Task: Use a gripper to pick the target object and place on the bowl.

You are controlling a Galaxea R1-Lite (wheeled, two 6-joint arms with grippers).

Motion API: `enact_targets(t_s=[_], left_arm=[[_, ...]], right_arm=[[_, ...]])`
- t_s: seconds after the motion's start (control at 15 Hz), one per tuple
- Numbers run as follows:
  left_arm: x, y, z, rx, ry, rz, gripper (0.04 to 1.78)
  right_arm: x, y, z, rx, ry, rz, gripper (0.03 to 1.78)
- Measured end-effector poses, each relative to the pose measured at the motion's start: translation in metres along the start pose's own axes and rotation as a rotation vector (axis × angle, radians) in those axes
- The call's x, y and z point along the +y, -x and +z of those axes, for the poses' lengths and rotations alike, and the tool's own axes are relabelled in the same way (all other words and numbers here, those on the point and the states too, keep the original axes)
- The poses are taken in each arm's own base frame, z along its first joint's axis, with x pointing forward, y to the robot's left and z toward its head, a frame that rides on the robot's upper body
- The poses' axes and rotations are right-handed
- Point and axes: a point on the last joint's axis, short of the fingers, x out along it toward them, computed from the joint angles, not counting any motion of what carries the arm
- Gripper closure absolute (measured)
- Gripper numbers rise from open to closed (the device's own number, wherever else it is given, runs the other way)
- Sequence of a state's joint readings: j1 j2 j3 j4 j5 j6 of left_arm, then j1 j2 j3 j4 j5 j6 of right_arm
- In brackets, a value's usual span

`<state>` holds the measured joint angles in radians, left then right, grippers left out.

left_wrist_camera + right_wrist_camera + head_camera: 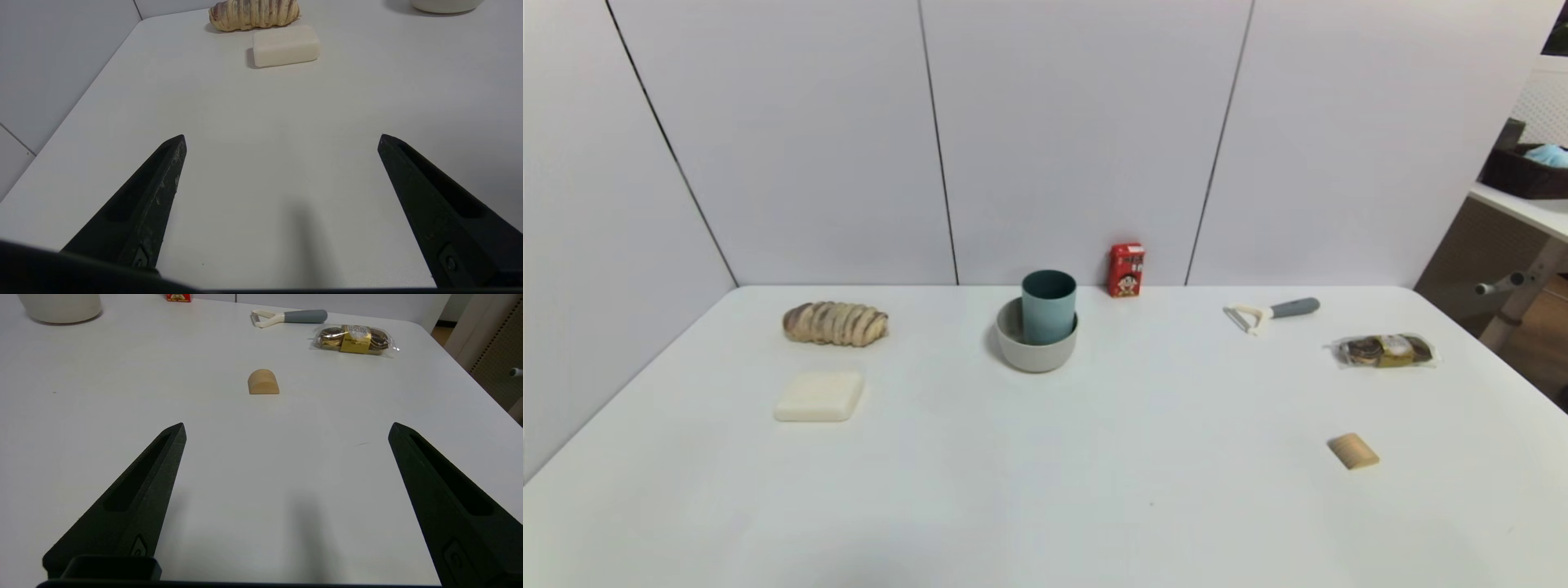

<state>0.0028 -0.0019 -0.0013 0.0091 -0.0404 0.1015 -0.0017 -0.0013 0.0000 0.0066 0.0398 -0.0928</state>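
Both end effectors (pixel 282 136) (pixel 286 424) gape wide, empty; teal cup (pixel 1048 308) stands upright in bowl (pixel 1036 353), mouth up.

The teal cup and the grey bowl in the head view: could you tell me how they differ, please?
The teal cup is tall, narrow and muted blue-green; the bowl is low, wide and light grey-beige. The cup stands upright inside the bowl, while the bowl rests directly on the table. Both are plain, round, matte and open-topped, and neither gripper touches them.

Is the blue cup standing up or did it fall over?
Standing up. The cup sits upright inside the bowl, its open mouth facing up.
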Motion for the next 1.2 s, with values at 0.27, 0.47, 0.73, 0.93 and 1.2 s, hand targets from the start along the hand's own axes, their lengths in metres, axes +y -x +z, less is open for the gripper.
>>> enact_targets(t_s=[0.27,0.47,0.73,0.93,1.2], left_arm=[[0.0,-0.0001,-0.0004,0.002,0.016,0.003,0.13],[0.0,-0.0001,-0.0004,0.002,0.016,0.003,0.13],[0.0,-0.0001,-0.0004,0.002,0.016,0.003,0.13],[0.0,-0.0001,-0.0004,0.002,0.016,0.003,0.13],[0.0,-0.0001,-0.0004,0.002,0.016,0.003,0.13]], right_arm=[[0.0,0.0,0.0,0.0,0.0,0.0,0.1],[0.0,0.0,0.0,0.0,0.0,0.0,0.1],[0.0,0.0,-0.0001,0.001,0.01,0.001,0.1],[-0.0002,0.0,0.0002,-0.002,0.008,-0.006,0.1],[-0.0001,0.0,0.0,0.0,-0.003,-0.002,0.1]])
